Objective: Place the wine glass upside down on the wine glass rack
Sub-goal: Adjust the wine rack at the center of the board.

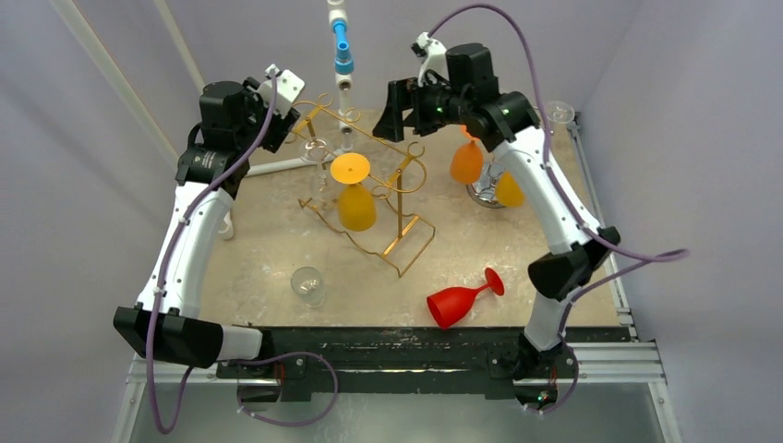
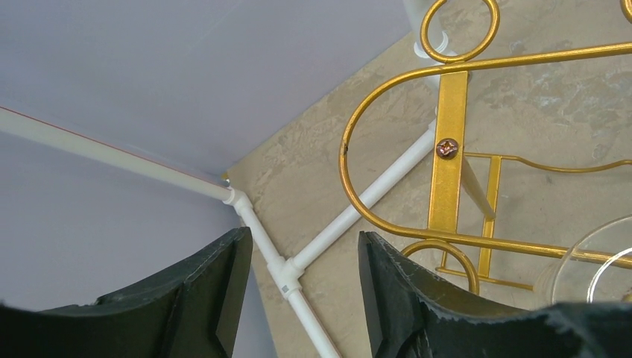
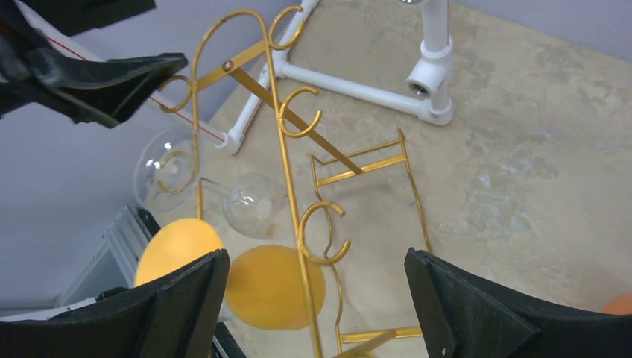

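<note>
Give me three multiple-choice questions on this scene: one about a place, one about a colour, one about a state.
1. Where is the red glass?
A in a bowl
B on the table, on its side
C on a shelf

2. What colour is the tinted glass hanging on the rack?
A blue
B orange
C green

3. How is the right tool?
A open, gripping nothing
B shut on a glass
C shut, empty

Answers:
1 B, it lies tipped over near the right arm's base.
2 B, its orange bowl hangs below the gold rails.
3 A, its fingers stand wide apart.
</note>
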Robot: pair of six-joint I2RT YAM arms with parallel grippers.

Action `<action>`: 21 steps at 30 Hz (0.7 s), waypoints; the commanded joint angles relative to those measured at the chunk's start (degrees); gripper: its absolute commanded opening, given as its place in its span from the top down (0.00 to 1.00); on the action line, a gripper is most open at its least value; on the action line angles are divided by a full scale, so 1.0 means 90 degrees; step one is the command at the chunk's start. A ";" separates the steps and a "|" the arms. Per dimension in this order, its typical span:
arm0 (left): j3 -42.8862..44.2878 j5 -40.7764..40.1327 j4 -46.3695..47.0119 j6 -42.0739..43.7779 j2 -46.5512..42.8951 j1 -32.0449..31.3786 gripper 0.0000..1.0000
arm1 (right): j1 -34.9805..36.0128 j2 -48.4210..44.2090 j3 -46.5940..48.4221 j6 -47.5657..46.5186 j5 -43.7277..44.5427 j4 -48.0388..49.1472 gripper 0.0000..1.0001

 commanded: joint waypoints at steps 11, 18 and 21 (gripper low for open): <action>0.0383 -0.0433 -0.0539 0.0169 -0.0463 -0.0016 0.40 | -0.0043 0.1285 0.0842 -0.0052 -0.1885 0.0871 0.01; 0.0244 -0.0579 -0.0495 0.0286 -0.0577 -0.0016 0.40 | -0.0082 0.1338 0.0292 0.0252 -0.2652 0.1391 0.15; 0.0290 -0.0570 -0.0557 0.0286 -0.0590 -0.0016 0.40 | -0.0116 0.1458 0.0316 0.0331 -0.2816 0.1428 0.24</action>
